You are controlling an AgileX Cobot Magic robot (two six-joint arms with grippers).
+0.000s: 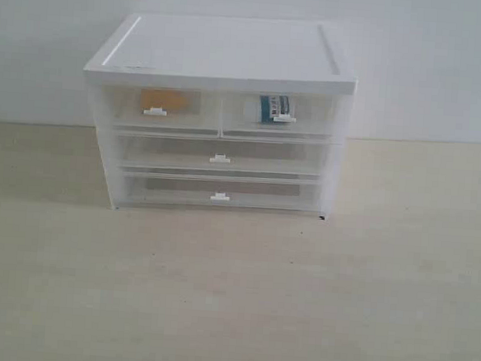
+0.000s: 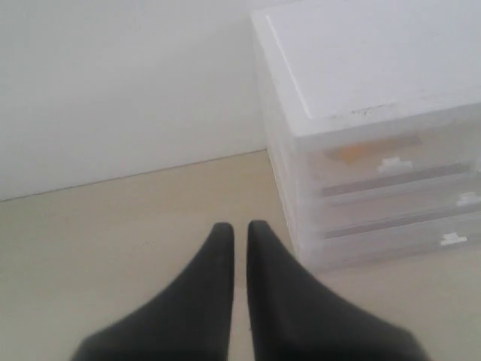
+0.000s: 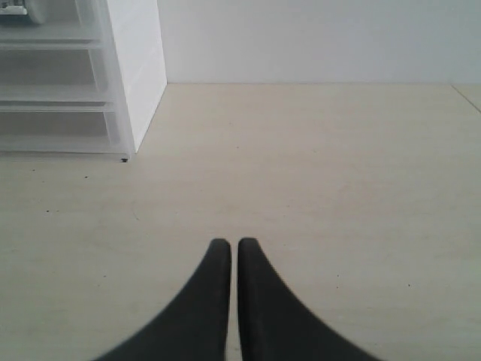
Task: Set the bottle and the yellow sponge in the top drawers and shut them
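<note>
With the yellow sponge [image 1: 163,101] and the bottle [image 1: 272,108] inside the closed top drawers [image 1: 202,113], and the left fingers [image 2: 197,301] and right fingers [image 3: 199,308] pressed together empty, nothing seems left to do.

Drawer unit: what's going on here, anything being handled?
Nothing is held. The yellow sponge sits in the left top drawer as the exterior view shows it, the bottle in the right top drawer; both drawers look pushed in. The left gripper and right gripper are shut, empty, clear of the drawer unit above the table.
</note>
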